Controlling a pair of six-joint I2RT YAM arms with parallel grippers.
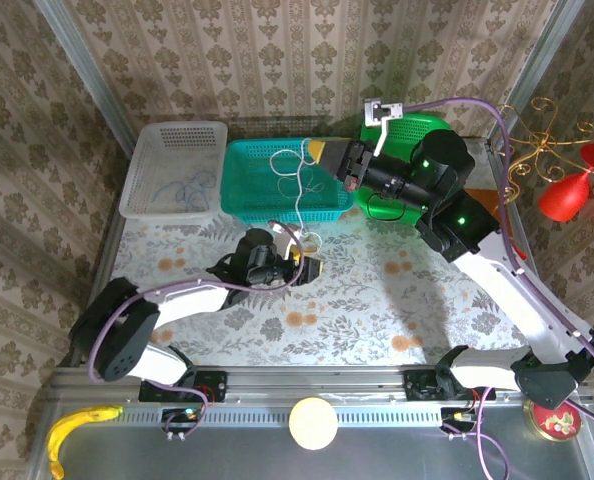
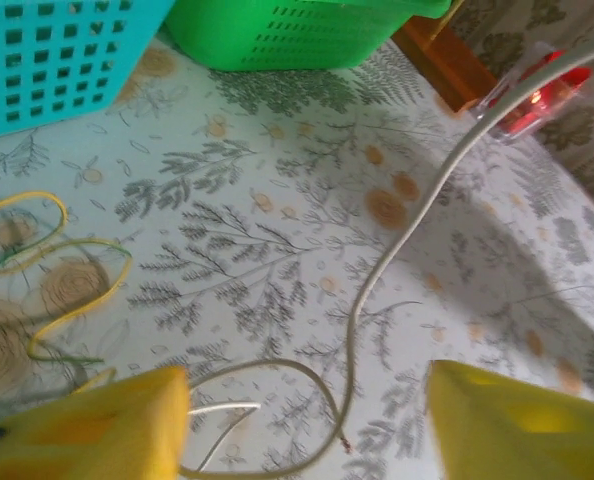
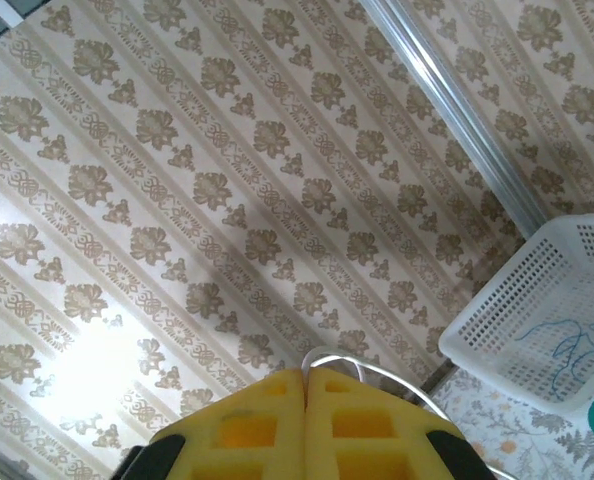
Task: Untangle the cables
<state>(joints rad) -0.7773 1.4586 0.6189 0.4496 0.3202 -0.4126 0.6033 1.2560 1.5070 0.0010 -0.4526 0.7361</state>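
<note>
We see a thin whitish flexible cable point(image 1: 298, 200) hanging from the right tool point(image 1: 324, 152), whose yellow foam pads are clenched on it. In the right wrist view the cable point(image 3: 327, 356) loops out just past that tool's point(image 3: 305, 378) pressed-together tips. Its lower run drops to the counter and curves loosely in front of the left tool point(image 1: 307, 268). That tool point(image 2: 307, 390) is released, its fingers well apart, and the cable point(image 2: 397, 250) lies in the gap between them. Left of it a thin yellowish cable point(image 2: 77, 300) bends in small waves on the pale, leaf-patterned counter point(image 2: 277, 220). Beyond it stand a teal plastic basket point(image 2: 37, 60) and a green plastic basket point(image 2: 297, 35). The right tool hangs over the teal basket point(image 1: 239, 195). Farther to that tool's left, a white perforated plastic basket point(image 1: 142, 170) holds a thin blue cable point(image 1: 189, 185) in tangled loops. Beige damask wallpaper point(image 3: 177, 180) and a grey metal post point(image 3: 457, 110) close the space.
</note>
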